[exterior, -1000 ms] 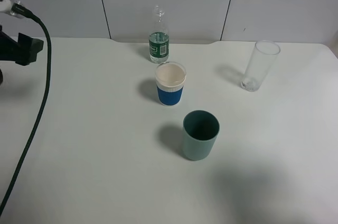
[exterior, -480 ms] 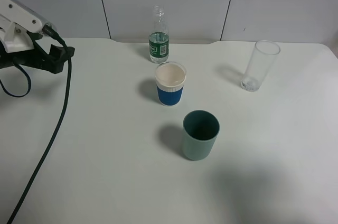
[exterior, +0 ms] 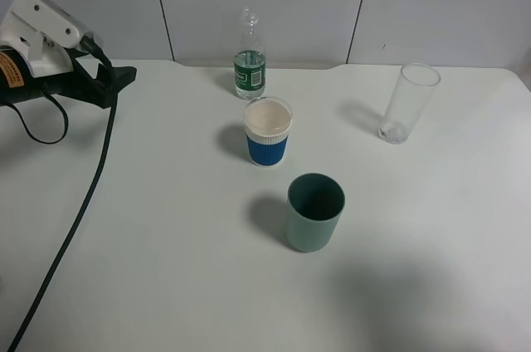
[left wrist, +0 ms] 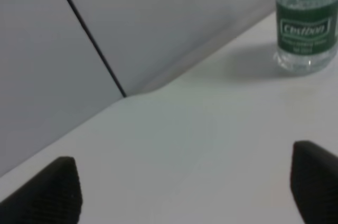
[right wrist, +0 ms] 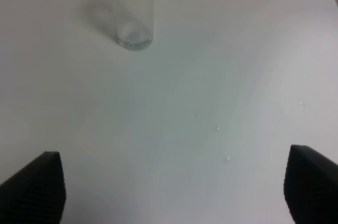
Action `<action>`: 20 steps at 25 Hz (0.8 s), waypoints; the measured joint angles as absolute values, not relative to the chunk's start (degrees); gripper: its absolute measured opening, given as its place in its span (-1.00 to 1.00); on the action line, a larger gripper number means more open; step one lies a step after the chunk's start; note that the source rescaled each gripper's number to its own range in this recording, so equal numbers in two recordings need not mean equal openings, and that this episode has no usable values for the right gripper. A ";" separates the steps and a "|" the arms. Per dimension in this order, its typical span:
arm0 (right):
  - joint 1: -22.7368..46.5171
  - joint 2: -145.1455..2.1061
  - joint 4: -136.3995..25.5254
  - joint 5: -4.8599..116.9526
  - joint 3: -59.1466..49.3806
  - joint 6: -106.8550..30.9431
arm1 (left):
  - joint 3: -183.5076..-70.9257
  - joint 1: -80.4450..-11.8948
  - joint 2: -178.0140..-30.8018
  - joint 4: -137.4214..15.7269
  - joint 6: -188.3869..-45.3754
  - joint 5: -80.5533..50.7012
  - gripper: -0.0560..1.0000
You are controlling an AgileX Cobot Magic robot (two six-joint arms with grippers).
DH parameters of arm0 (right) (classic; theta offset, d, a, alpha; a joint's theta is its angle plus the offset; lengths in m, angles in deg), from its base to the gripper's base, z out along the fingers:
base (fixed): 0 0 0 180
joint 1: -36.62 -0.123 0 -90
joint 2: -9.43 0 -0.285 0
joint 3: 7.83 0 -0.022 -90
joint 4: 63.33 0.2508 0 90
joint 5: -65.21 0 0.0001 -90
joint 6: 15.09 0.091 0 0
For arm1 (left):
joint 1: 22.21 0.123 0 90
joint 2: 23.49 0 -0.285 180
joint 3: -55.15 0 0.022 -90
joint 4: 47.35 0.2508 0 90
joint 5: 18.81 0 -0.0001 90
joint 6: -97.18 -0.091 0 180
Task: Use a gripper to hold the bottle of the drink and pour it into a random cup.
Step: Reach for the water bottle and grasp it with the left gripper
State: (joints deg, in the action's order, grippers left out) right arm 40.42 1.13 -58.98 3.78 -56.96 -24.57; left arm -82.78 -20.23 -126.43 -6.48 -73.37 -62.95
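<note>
The bottle (exterior: pixel 250 57) stands upright at the back of the table by the wall, clear with a green label and no cap that I can see; the drink inside is hard to make out. The left wrist view shows its labelled base (left wrist: pixel 306 23). The white cup (exterior: pixel 268 132) with a blue band stands just in front of it. My left gripper (exterior: pixel 118 82) hovers at the far left, well apart from the bottle and pointing toward it, jaws open and empty (left wrist: pixel 185 192). My right gripper (right wrist: pixel 174 187) is open over bare table and is out of the high view.
A grey-green cup (exterior: pixel 314 211) stands in front of the white cup. A tall clear glass (exterior: pixel 408 103) stands at the back right and shows ahead of the right gripper (right wrist: pixel 131 7). The left arm's black cable (exterior: pixel 79 211) trails across the table's left side.
The left arm has swung in from the left edge toward the bottle, bringing its white housing and fingers further into view. Bottle, cups and glass have not moved.
</note>
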 joint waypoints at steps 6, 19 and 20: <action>40.42 1.13 -58.98 3.78 -56.96 -24.57 | -83.74 -20.23 -128.55 -5.59 -73.10 -65.67 0.30; 40.42 1.13 -58.98 3.78 -56.96 -24.57 | -86.09 -21.62 -132.37 -5.84 -73.17 -68.64 0.30; 40.42 1.13 -58.98 3.78 -56.96 -24.57 | -86.50 -21.74 -132.63 -5.84 -73.17 -68.64 0.30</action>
State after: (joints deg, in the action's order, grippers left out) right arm 40.42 1.13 -58.98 3.78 -56.96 -24.57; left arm -86.50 -21.74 -132.63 -5.84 -73.17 -68.64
